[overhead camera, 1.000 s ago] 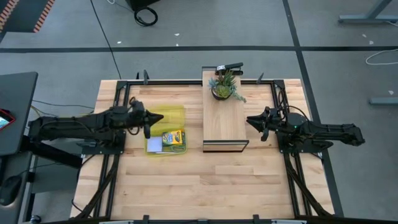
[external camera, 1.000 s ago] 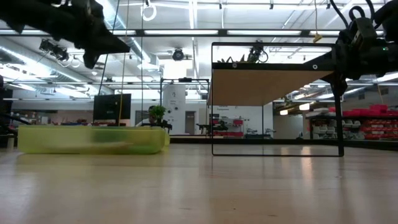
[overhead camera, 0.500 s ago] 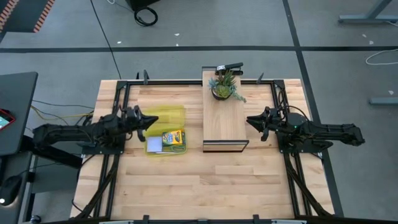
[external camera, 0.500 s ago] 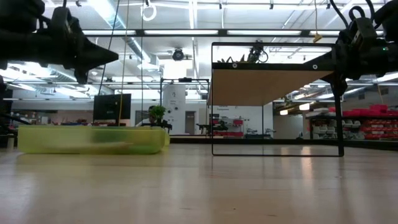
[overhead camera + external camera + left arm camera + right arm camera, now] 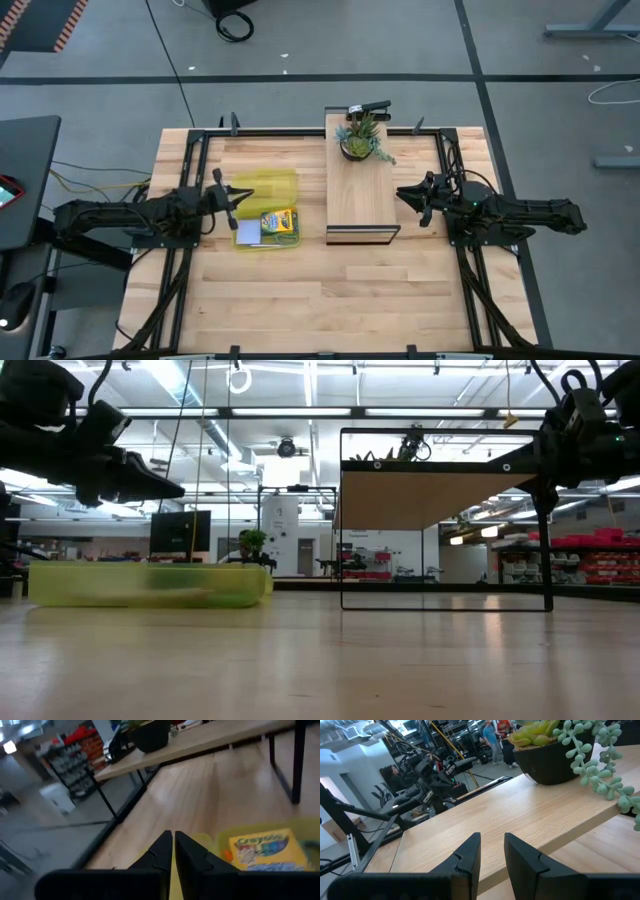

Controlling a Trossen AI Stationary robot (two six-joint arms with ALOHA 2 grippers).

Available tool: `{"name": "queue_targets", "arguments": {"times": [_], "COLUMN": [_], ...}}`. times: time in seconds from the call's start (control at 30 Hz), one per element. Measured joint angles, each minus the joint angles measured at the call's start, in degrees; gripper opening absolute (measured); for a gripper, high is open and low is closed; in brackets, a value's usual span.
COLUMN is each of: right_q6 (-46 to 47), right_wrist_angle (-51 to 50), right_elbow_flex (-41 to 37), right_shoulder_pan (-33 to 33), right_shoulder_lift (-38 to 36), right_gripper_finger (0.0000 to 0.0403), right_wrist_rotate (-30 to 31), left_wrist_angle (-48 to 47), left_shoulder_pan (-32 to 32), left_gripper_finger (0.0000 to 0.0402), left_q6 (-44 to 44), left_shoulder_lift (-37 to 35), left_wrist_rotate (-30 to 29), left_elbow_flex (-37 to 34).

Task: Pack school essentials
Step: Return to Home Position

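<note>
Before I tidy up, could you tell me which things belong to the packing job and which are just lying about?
Job: crayon box, pale notepad, both inside the yellow case; left gripper beside it; right gripper by the wooden shelf.
Lying about: potted plant, on that shelf; anything else not discernible.

Crayon box (image 5: 279, 221): yellow-green, flat, printed face up, inside yellow translucent case (image 5: 268, 186), at the end nearer the table's middle. Pale square notepad (image 5: 247, 233): flat, just beside crayon box, same case. Potted plant on the wooden shelf. Other items not discernible.
</note>
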Motion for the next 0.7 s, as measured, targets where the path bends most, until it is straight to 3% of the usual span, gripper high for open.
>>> {"name": "queue_targets", "arguments": {"times": [0.17, 0.7], "right_q6": [0.0, 0.0], "right_wrist_angle": [0.0, 0.0], "right_elbow_flex": [0.0, 0.0], "right_shoulder_pan": [0.0, 0.0], "right_shoulder_lift": [0.0, 0.0], "right_gripper_finger": [0.0093, 0.0093], "right_wrist_rotate": [0.0, 0.0], "left_wrist_angle": [1.2, 1.5], "left_shoulder_pan": [0.0, 0.0], "left_gripper_finger": [0.0034, 0.0032], "left_q6": [6.1, 5.5], "left_shoulder_lift": [0.1, 0.1], "left_wrist_rotate": [0.0, 0.0], "left_elbow_flex": [0.0, 0.0]}}
